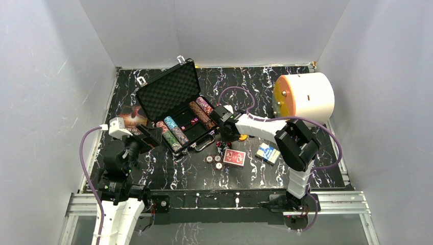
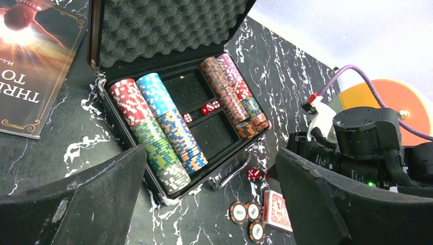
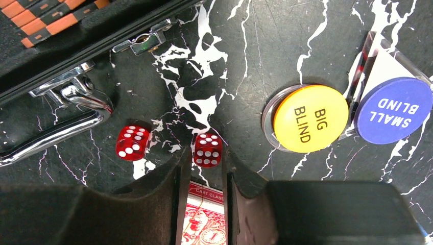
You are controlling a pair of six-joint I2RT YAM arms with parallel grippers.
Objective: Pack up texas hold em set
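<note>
Right gripper closing at red die on table beside case handle (second die alongside); left gripper wide apart.

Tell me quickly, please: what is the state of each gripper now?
Left gripper: open wide, holding nothing.
Right gripper: closing, with a red die at its fingertips.

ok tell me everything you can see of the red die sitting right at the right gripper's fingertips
The die is a small clear-red cube with white pips and rounded corners, a six-pip face towards the wrist camera. It sits on the black marbled table near the case's chrome handle, apart from a second red die. The right gripper has a fingertip on each side of it; whether they press it I cannot tell.
</note>
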